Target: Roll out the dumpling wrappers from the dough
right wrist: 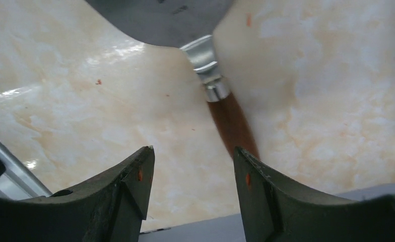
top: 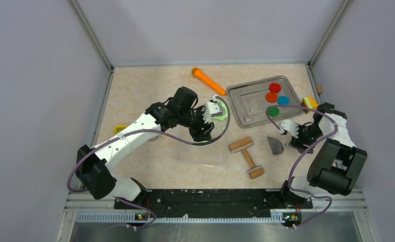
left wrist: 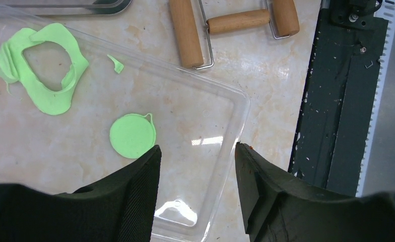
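The dough (left wrist: 48, 100) is a thin light lime-green sheet with a round hole, lying in the clear plastic tray (left wrist: 242, 115). One round dumpling wrapper (left wrist: 131, 135) lies flat on the tray beside it, just ahead of my left finger (left wrist: 135, 191). A small scrap (left wrist: 116, 64) lies apart. My left gripper (left wrist: 195, 151) hovers open over the tray, holding nothing; from above it (top: 204, 132) hides most of the dough (top: 225, 114). My right gripper (right wrist: 193, 151) is open over bare table next to the scraper's brown handle (right wrist: 232, 123).
A wooden rolling pin (top: 247, 155) lies right of the clear tray, the scraper (top: 275, 145) beyond it. A metal tray (top: 246, 108) holds red, orange, blue and dark green discs. An orange tool (top: 207, 80) lies at the back, a yellow piece (top: 120, 129) at the left.
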Available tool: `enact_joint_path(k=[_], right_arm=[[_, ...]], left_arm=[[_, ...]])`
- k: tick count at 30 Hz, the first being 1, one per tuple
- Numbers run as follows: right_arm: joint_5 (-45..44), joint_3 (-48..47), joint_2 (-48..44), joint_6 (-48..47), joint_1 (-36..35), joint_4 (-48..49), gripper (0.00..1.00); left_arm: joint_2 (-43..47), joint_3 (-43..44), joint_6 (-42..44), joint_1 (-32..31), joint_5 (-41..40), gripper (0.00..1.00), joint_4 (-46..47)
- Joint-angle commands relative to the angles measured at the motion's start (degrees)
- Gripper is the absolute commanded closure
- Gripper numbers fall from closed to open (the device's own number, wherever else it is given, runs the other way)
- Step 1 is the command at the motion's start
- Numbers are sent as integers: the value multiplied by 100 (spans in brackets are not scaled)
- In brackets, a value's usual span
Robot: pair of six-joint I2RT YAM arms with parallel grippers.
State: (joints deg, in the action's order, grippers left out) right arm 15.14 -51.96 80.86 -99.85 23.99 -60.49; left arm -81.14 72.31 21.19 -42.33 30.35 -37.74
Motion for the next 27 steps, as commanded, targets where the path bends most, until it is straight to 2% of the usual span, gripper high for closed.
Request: enact_joint_path(k=[1, 12, 21, 24, 27], right_arm=[[391, -809, 109, -19, -35, -221, 40], [-180, -865, 1028, -238, -67, 294, 37], [-235, -498, 1401, 245, -417, 862, 42], [-337, -362, 1448, 359, -456, 928, 50], [-451, -352, 1348, 498, -461, 759, 69]], left_arm=[[-89, 392, 161, 37, 1, 41, -333], [-334, 745, 183, 73, -39, 42, -552], [-359, 740, 188, 148, -53, 42, -500], [-376, 738, 221, 183, -22, 41, -468], [-393, 735, 259, 229, 41, 41, -433]])
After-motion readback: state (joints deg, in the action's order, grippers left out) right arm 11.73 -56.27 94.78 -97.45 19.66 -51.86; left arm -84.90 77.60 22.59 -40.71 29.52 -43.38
